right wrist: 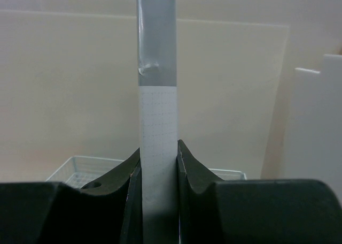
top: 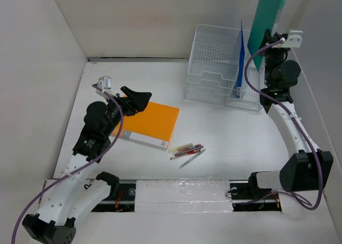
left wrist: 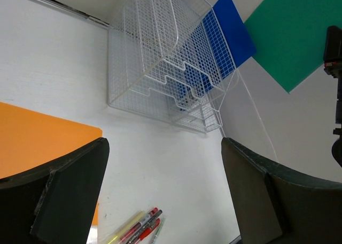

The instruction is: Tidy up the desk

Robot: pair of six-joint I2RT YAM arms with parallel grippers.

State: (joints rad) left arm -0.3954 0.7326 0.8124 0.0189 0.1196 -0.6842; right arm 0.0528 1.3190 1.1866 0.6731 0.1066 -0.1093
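The white desk [top: 224, 131] holds an orange notebook [top: 152, 123] and several pens [top: 187, 150] beside its near right corner. My left gripper [top: 136, 99] is open and empty, hovering over the orange notebook's far edge; its wrist view shows the notebook [left wrist: 37, 142] and pens [left wrist: 139, 228] below. My right gripper [top: 265, 43] is shut on a green notebook [top: 270, 19], held upright above the right end of the wire-mesh organizer [top: 214, 67]. In the right wrist view the notebook's edge [right wrist: 157, 121] is clamped between the fingers.
A blue folder [top: 240, 62] stands in the organizer's right slot and also shows in the left wrist view [left wrist: 224, 35]. White panel walls border the desk on the left, back and right. A taped strip runs along the near edge between the arm bases.
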